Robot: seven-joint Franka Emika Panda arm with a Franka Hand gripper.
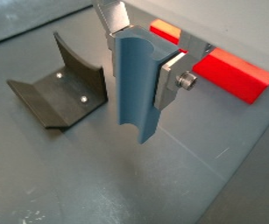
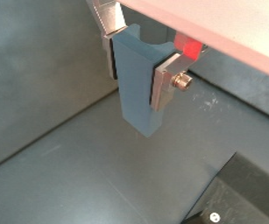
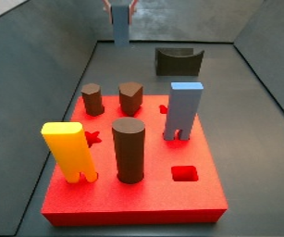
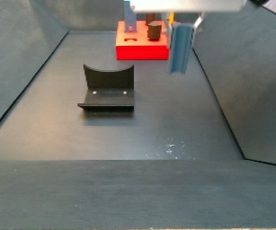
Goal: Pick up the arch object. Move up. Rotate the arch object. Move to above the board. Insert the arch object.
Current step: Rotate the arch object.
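I was working a lab test cell: a bare dark-grey walled enclosure (image 4: 56, 126) holding only the dark L-shaped fixture (image 4: 106, 88), a thick red peg board (image 3: 156, 190), and my silver two-finger gripper (image 1: 143, 54) overhead.

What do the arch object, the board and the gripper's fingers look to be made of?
Arch object, held in the gripper: probably matte plastic, even grey-blue, no shine.
Board: possibly foam or plastic, flat matte red.
Fingers: metal, shiny silver plates with a screw.
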